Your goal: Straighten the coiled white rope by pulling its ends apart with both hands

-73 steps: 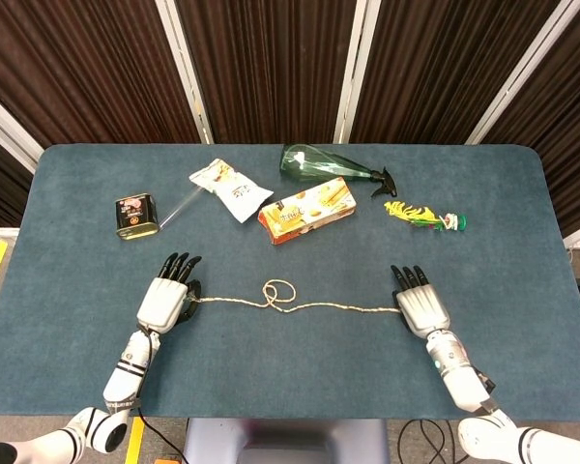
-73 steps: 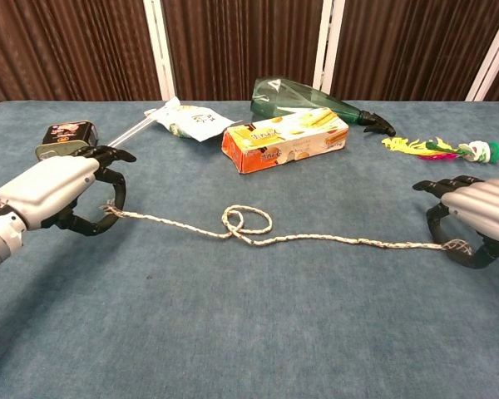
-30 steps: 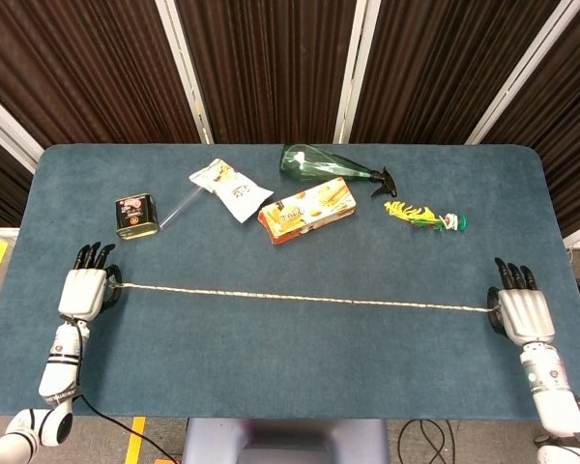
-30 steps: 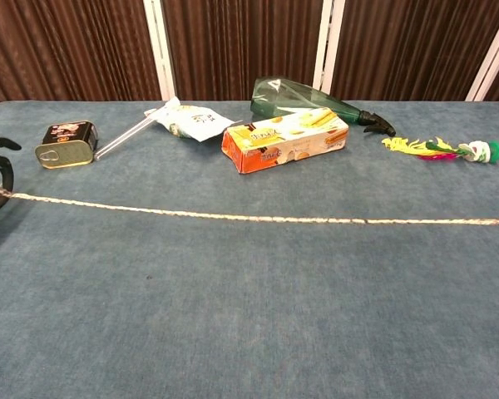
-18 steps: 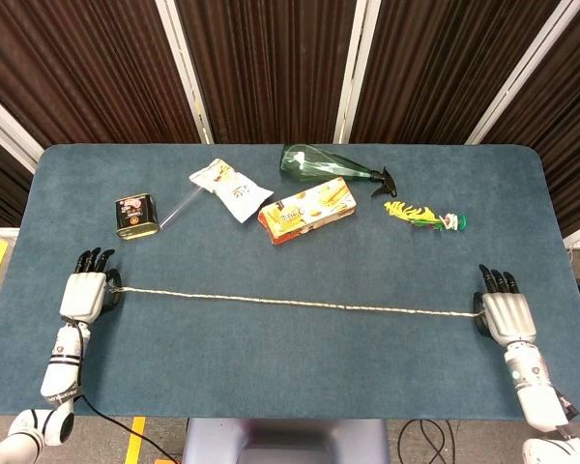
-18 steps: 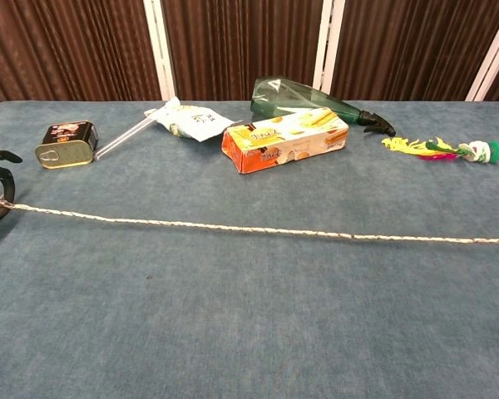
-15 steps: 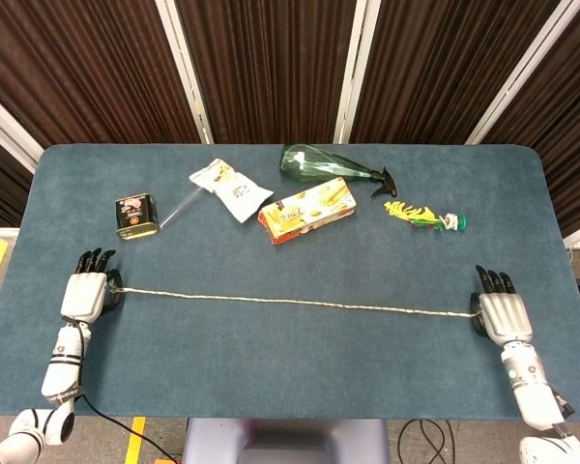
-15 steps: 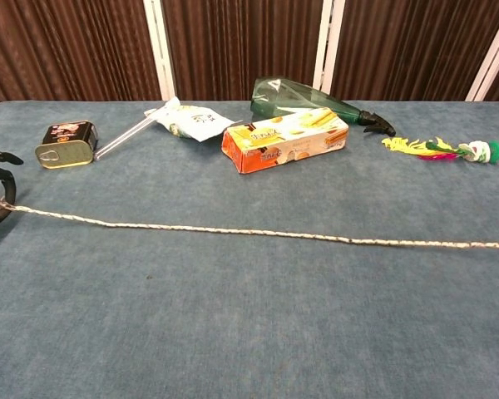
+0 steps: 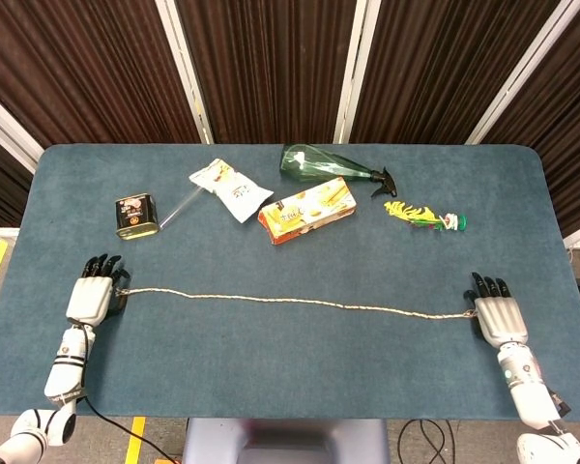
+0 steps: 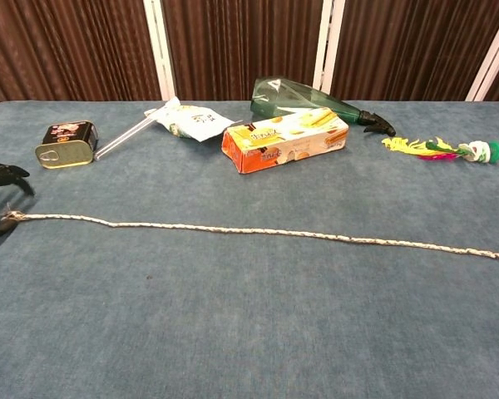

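The white rope (image 9: 290, 302) lies stretched across the near half of the blue table (image 9: 290, 387), uncoiled, running in one long, faintly wavy line from the left side to the right; its left end sits at the fingertips of the left hand (image 9: 89, 299), whose dark fingers look apart with the rope end between them, though whether they pinch it I cannot tell; its right end reaches the right hand (image 9: 493, 314), palm down, and its hold is hidden beneath it. Beyond the rope, well apart from it, lie a small tin (image 9: 135, 215), a white snack packet (image 9: 227, 188), an orange biscuit box (image 9: 306, 210), a green spray bottle (image 9: 327, 163) on its side, and a yellow-green feather toy (image 9: 423, 216).
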`<state>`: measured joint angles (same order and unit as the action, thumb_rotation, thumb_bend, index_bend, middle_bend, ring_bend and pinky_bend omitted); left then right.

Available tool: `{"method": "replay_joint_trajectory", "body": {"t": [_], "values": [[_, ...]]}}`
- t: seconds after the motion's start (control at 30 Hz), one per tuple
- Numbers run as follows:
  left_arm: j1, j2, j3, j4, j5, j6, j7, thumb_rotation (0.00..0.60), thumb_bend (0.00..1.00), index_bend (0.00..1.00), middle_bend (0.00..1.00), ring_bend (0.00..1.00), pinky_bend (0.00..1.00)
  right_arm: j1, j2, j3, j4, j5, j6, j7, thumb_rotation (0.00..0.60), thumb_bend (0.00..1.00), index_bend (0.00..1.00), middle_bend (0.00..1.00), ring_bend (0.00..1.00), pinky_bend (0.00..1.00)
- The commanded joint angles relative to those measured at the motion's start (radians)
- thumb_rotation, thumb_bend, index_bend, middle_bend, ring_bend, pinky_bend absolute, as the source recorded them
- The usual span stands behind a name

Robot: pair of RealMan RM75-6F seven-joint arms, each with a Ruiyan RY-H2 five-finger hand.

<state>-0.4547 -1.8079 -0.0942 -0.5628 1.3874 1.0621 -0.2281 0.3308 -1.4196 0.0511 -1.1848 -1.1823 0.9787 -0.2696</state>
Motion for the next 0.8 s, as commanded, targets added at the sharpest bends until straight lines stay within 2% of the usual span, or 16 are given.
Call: {"method": "replay_joint_trajectory", "body": {"t": [0.03,0.2,0.37,0.5,0.57,0.67,0.73,0.8], "values": [[0.000,0.036,0.003,-0.040,-0.010,-0.041,0.024,0.600,0.43,0.00,0.00,0.00,0.07,0.001,0.031,-0.001,-0.035,0.034,-0.021,-0.039,0.600,0.47,0.00,0.00,0.00,0.00],[0.022,0.109,-0.001,-0.148,-0.014,-0.013,0.036,0.600,0.43,0.00,0.00,0.00,0.07,-0.017,0.066,0.000,-0.088,0.028,0.022,-0.043,0.600,0.41,0.00,0.00,0.00,0.00],[0.097,0.283,0.009,-0.430,0.064,0.208,-0.043,0.600,0.43,0.00,0.00,0.00,0.07,-0.101,0.145,-0.005,-0.231,-0.093,0.248,0.026,0.600,0.41,0.00,0.00,0.00,0.00],[0.183,0.417,0.051,-0.645,0.162,0.413,-0.007,0.600,0.42,0.00,0.00,0.00,0.07,-0.186,0.184,-0.047,-0.327,-0.251,0.465,0.045,0.600,0.41,0.00,0.00,0.00,0.00],[0.223,0.464,0.081,-0.718,0.198,0.477,0.018,0.600,0.42,0.00,0.00,0.00,0.06,-0.224,0.188,-0.075,-0.353,-0.306,0.535,0.031,0.600,0.41,0.00,0.00,0.00,0.00],[0.290,0.502,0.128,-0.770,0.244,0.564,0.053,0.600,0.42,0.00,0.00,0.00,0.05,-0.267,0.208,-0.126,-0.389,-0.384,0.595,-0.010,0.600,0.41,0.00,0.00,0.00,0.00],[0.308,0.528,0.157,-0.786,0.286,0.589,0.091,0.600,0.42,0.00,0.00,0.00,0.05,-0.285,0.218,-0.144,-0.404,-0.423,0.621,-0.011,0.600,0.41,0.00,0.00,0.00,0.00],[0.312,0.536,0.163,-0.797,0.297,0.591,0.094,0.600,0.42,0.00,0.00,0.00,0.05,-0.291,0.223,-0.149,-0.408,-0.437,0.623,-0.013,0.600,0.41,0.00,0.00,0.00,0.00]]}}
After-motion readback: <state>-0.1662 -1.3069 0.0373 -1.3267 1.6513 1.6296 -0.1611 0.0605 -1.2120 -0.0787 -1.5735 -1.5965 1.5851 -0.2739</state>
